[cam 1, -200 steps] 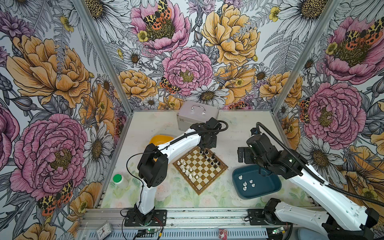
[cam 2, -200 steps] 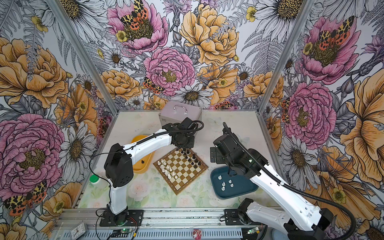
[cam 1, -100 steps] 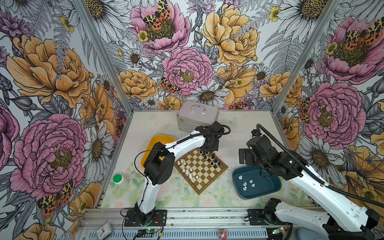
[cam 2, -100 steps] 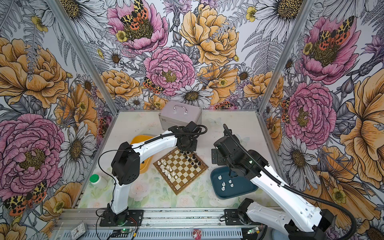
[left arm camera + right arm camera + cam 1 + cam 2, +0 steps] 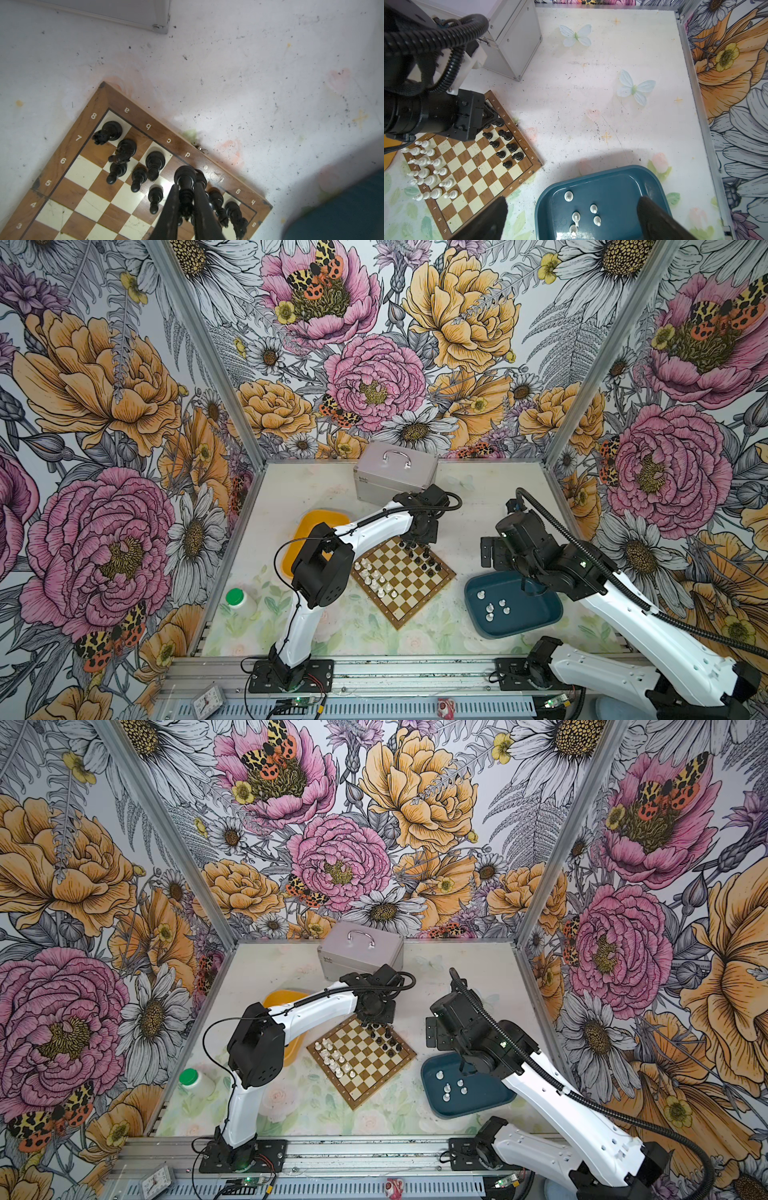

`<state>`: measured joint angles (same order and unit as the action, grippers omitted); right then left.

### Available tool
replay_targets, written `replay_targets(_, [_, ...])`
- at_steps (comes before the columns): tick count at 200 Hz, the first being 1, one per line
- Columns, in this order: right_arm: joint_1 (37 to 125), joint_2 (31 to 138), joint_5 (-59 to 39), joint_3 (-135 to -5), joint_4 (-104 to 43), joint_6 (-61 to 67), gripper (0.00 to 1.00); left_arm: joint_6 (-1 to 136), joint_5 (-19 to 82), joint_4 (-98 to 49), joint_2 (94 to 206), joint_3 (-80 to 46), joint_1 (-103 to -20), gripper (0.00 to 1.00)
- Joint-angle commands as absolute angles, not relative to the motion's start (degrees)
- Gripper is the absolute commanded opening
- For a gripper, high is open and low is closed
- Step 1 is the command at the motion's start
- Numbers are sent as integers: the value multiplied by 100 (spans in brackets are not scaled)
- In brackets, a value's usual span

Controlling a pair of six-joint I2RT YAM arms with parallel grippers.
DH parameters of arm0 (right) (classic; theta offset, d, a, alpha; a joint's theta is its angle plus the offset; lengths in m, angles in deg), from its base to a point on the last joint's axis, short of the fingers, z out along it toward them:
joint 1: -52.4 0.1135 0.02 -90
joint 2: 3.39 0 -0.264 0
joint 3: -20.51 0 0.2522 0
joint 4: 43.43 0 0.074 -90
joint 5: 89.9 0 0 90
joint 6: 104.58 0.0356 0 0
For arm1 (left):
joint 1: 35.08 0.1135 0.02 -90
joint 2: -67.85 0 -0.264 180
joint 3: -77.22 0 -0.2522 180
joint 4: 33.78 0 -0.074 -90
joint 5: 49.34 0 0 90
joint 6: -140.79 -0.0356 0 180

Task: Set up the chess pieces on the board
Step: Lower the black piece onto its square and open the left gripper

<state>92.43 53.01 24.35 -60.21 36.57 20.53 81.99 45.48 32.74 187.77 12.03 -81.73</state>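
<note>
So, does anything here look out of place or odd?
Nothing is spilled or broken. The board lies cornerwise on the table, not square to its edges. Five white pieces are in the tray, off the board. Dark specks dirty the table.

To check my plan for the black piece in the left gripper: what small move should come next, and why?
Probably lower the left gripper slightly, until the base sits flat. It is shut on a tall black piece, held base-down over the edge-row square by the letter d on the board. I cannot tell whether the base touches that square yet.
</note>
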Motion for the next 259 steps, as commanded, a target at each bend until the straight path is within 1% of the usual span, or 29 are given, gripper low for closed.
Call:
replay_targets(1, [9170, 5181, 2511, -5982, 3720, 2024, 99, 8279, 4497, 3277, 18859, 1217, -8202, 15])
replay_targets(95, [9160, 5124, 2217, -5971, 3704, 1967, 99, 8322, 4526, 3274, 18909, 1065, -8228, 16])
replay_targets(259, [9160, 5145, 2275, -6013, 3704, 1927, 99, 8278, 4651, 3279, 19061, 1059, -8228, 19])
